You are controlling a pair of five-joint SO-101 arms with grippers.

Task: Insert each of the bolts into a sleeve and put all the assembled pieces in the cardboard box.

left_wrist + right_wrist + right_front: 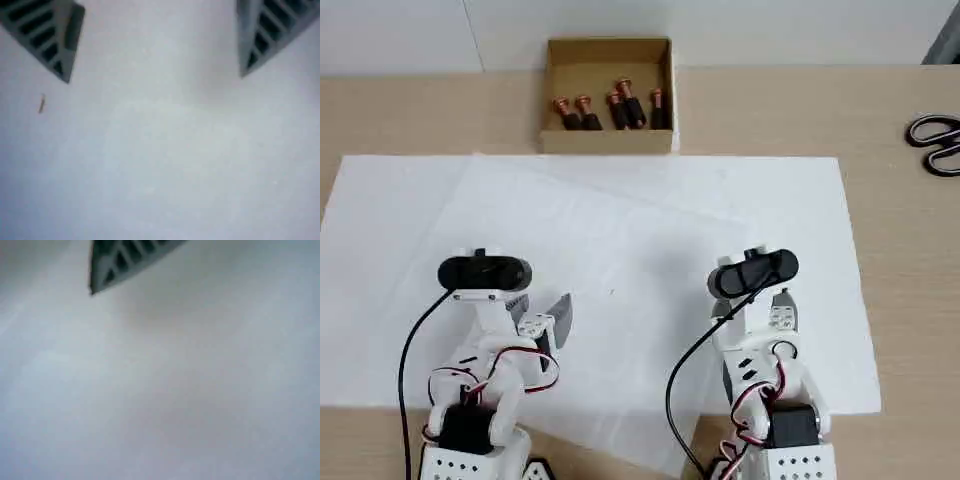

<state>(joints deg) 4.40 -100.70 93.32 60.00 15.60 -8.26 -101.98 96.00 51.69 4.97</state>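
Judged to be at the closing check, with the assembling seemingly done: five bolts (560, 103), each seated in a dark sleeve (591, 121), lying in the cardboard box (608, 142) at the far side of the table (420, 110), well apart from both arms. To do this step well, look over the white paper (720, 210) for any loose part before calling it finished; check the box head by head, one copper head per dark sleeve; mind the small dark speck (41, 103) on the paper near the left gripper (154, 77), too small to name; should a further piece turn up, push the bolt fully home before carrying it, then lower it into the box rather than dropping it from height, so as not to knock the others apart. Left gripper low over the paper at the near side, fingers (55, 40) spread wide with nothing between them; right gripper (782, 308) likewise at the near side above the paper, open or closed not to be told from here. Counted: five bolts and five sleeves, making five assembled pieces, two toward the box's left and three toward its right; one box; two overlapping sheets of paper, as far as can be judged; one pair of scissors (935, 143) at the table's right edge; two arms.
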